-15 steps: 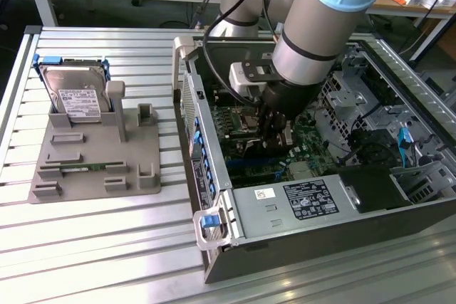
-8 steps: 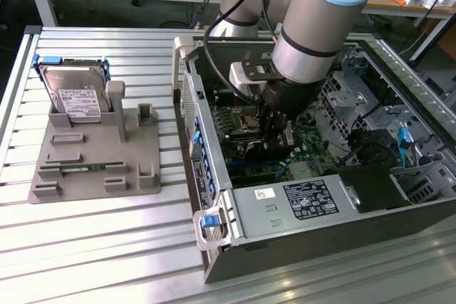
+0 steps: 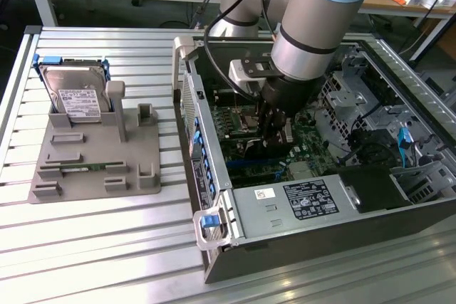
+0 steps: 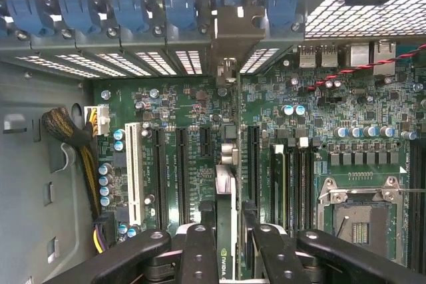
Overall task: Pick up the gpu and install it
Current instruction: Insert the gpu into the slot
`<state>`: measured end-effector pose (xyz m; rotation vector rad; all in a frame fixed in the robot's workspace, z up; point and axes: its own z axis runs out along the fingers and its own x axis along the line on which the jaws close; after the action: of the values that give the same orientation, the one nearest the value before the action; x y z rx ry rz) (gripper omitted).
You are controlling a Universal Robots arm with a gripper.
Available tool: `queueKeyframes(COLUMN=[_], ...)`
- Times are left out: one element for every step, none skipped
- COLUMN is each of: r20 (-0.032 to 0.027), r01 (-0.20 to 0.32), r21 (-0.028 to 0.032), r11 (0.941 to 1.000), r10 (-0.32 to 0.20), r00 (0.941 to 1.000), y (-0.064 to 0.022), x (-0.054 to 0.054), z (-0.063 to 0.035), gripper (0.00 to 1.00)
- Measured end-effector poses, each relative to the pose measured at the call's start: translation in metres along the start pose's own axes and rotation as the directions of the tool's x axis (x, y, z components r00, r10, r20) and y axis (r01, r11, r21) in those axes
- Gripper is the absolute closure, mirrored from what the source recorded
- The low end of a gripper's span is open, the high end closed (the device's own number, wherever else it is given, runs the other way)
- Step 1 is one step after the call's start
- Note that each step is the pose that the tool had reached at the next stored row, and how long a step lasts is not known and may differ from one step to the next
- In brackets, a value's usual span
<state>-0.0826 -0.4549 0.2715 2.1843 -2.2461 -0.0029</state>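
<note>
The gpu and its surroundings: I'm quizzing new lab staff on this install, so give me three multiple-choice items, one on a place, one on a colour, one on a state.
1. Where is the gpu?
A. lying on the floor
B. inside the computer case, over the motherboard
C. on a shelf

2. What colour is the frame around the hard drive?
A. red
B. yellow
C. blue

3. The gripper is:
A. shut on the gpu
B. open and empty
C. shut on a cable

Key:
1 B, the wrist view shows the card edge-on above the slots.
2 C, blue edges flank the drive.
3 A, the fingers clamp the card from both sides.
</note>
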Motion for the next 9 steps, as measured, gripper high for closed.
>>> queueKeyframes(r20=[-0.0001,-0.0001,0.0,0.0,0.0001,-0.0001,-0.0001,0.0,0.0], r01=[0.0,0.0,0.0,0.0,0.0,0.0,0.0,0.0,0.0], r21=[0.0,0.0,0.0,0.0,0.0001,0.0,0.0,0.0,0.0], r11=[1.0,1.0,1.0,1.0,1.0,1.0,1.0,1.0,1.0], r10=[0.0,0.0,0.0,0.0,0.0,0.0,0.0,0.0,0.0], r00=[1.0,1.0,1.0,1.0,1.0,1.0,1.0,1.0,1.0], y=[0.0,0.0,0.0,0.0,0.0,0.0,-0.0002,-0.0003,-0.0002], x=[0.0,0.0,0.0,0.0,-0.0001,-0.0013,-0.003,-0.0033,-0.0033], z=[0.0,0.0,0.0,0.0,0.0,0.0001,0.0002,0.0003,0.0003], gripper=[0.74,0.74,0.74,0.74,0.74,0.74,0.74,0.74,0.74])
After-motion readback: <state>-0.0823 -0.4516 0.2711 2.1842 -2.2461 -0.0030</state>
